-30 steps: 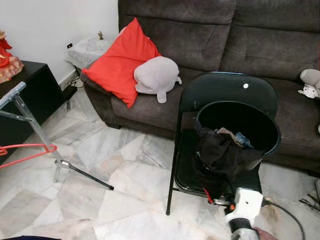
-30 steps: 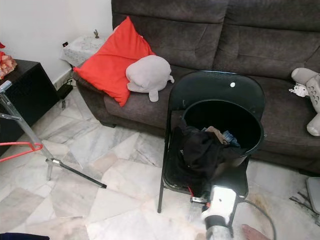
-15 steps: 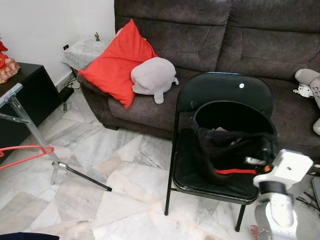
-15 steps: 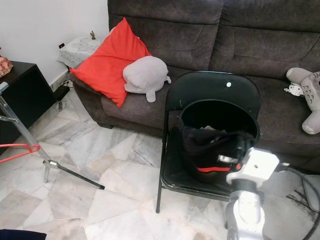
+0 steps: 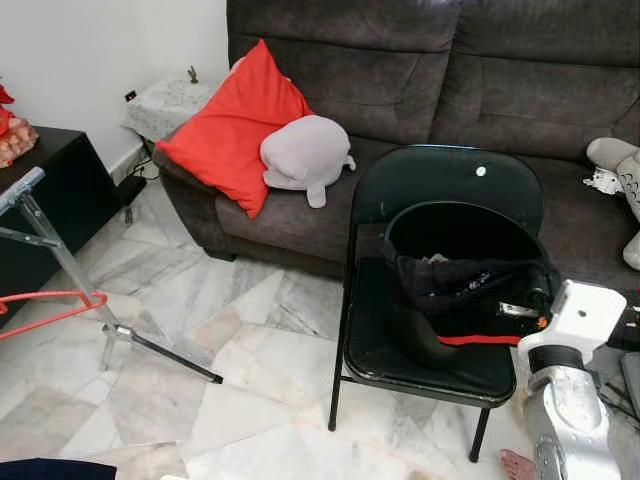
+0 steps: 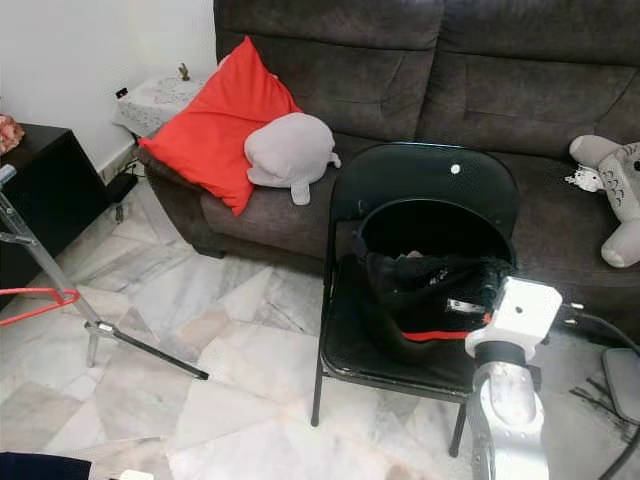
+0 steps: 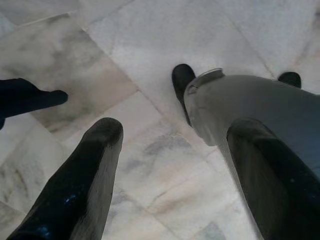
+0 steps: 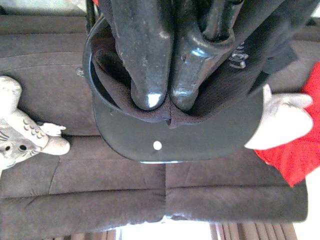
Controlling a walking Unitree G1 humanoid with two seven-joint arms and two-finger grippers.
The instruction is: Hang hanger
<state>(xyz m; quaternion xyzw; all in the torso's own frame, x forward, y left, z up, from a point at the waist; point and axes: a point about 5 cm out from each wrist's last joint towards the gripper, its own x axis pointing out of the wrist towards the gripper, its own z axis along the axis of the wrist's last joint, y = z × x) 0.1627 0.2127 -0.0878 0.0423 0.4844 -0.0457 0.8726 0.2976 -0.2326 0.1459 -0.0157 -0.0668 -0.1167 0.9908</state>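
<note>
On the black folding chair (image 5: 440, 190) before the dark sofa (image 5: 480, 70): a round black basket (image 5: 460, 235) tipped toward the camera, dark clothing (image 5: 450, 290) spilling over its rim. Right gripper (image 8: 161, 100) at the basket's front edge, fingers (image 8: 145, 60) pressed together on a fold of that dark cloth, with a red hanger (image 5: 480, 340) just beside them, its red bar showing under the garment in the head views; whether the fingers also pinch the hanger itself, cannot tell. White wrist block and silver forearm of the right arm (image 5: 565, 400) rising from the lower right corner to the chair seat.

Left gripper (image 7: 170, 165) pointing down at the marble floor (image 7: 150, 50), fingers (image 7: 85, 175) spread well apart, gripping nothing.

Far left, well apart from the chair: a metal drying rack (image 5: 60, 260) standing on the marble, a second red hanger (image 5: 50, 305) hooked on it. Behind the rack, a black cabinet (image 5: 60, 190) against the white wall.

On the sofa: a red cushion (image 5: 235, 130) leaning against the armrest, a grey plush toy (image 5: 305, 155) touching it, another pale plush toy (image 6: 615, 190) at the far right end. Beside the sofa's left arm, a small side table (image 5: 170, 100) under a lace cloth.
</note>
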